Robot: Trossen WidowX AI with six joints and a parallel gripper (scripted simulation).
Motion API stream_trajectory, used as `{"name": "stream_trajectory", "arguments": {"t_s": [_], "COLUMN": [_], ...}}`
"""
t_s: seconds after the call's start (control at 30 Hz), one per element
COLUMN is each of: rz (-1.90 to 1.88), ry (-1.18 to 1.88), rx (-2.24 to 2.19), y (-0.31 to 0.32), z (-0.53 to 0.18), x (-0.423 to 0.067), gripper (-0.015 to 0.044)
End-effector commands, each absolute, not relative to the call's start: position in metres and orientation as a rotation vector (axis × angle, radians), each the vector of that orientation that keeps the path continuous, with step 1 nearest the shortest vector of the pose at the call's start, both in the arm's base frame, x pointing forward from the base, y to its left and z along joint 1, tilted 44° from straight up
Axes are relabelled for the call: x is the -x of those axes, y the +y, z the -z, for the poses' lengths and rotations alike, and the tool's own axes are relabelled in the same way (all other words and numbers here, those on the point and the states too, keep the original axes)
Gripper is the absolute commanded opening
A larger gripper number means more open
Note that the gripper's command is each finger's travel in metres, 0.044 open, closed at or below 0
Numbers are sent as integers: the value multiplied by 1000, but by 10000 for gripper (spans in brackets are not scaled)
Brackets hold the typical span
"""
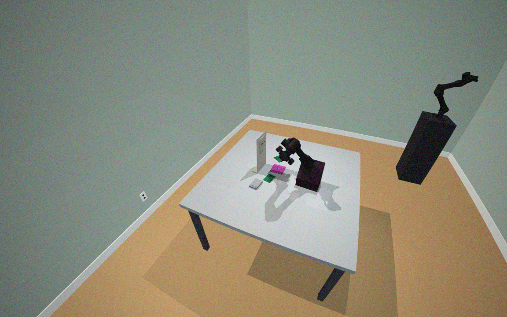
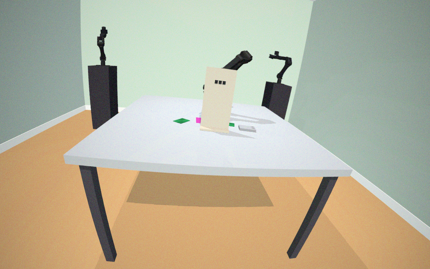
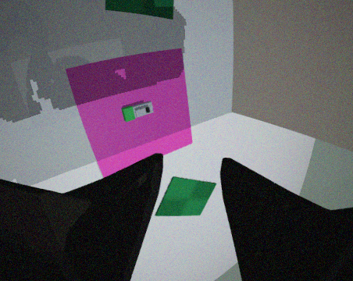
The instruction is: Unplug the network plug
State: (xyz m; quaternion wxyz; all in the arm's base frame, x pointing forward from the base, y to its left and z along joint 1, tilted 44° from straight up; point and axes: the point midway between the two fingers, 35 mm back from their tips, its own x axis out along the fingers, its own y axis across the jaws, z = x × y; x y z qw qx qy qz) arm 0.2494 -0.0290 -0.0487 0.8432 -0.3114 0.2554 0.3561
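Note:
The small grey-and-green network plug (image 3: pixel 135 108) lies flat on the table inside the magenta marked square (image 3: pixel 145 137) (image 1: pixel 281 171) (image 2: pixel 198 120). My gripper (image 3: pixel 192 164) (image 1: pixel 284 154) hangs above the table, apart from the plug, with its two dark fingers spread and nothing between them. It touches nothing. The upright beige panel (image 1: pixel 261 151) (image 2: pixel 218 100) (image 3: pixel 301 47) stands to the side of the square. Its three dark sockets (image 2: pixel 220 82) show in the exterior view.
Two green patches (image 3: pixel 186 197) (image 1: pixel 268 178) (image 2: pixel 181 120) lie on the table on either side of the square. A flat grey box (image 1: pixel 255 184) (image 2: pixel 246 127) lies near the panel. My arm's dark base block (image 1: pixel 310 175) stands behind. Dark pedestals (image 1: pixel 424 149) (image 2: pixel 102 93) with other arms stand on the floor.

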Motion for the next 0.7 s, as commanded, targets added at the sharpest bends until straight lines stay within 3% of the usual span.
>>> {"name": "stream_trajectory", "arguments": {"t_s": [0.0,0.67], "rz": [-751,-753], "ry": [529,543], "rx": [665,663], "y": [-32,-57], "z": [44,26], "x": [-250,-251], "gripper": [156,156]}}
